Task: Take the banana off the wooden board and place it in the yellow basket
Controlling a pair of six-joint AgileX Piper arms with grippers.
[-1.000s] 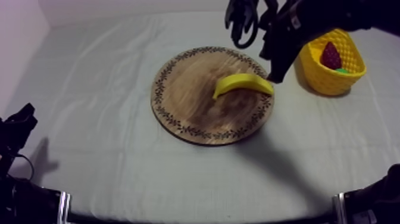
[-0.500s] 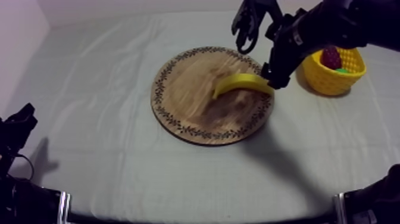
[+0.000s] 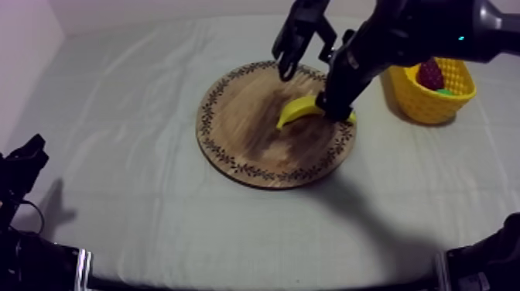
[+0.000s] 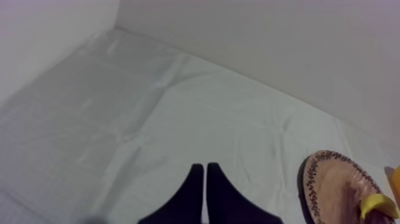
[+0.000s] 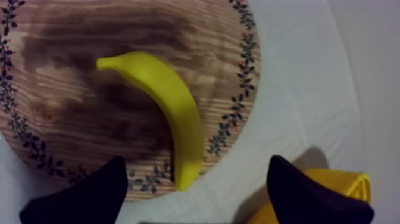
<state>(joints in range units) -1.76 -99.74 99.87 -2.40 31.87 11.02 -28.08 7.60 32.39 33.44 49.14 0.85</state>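
One step of two is only starting: the banana (image 3: 298, 110) is lying on the board (image 3: 248, 131), near the rim on the side facing the basket (image 3: 410, 99), and nothing is lifting it yet. My right gripper (image 5: 196, 174) is hanging over the banana's end nearest the basket. Its fingers are standing wide apart, one on each side of that end; whether they are touching the fruit I cannot tell. In the top view the right arm is reaching in from the upper right and covering that end of the banana. My left gripper (image 4: 205, 179) is resting low at its own side, well apart from the board, its fingers lying together as a narrow wedge and holding nothing. The basket is standing near the board, with a small red fruit (image 3: 430, 75) sitting in it. Judging from this, the grasp, the lift, the carry across to the basket and the release are all waiting to be done.
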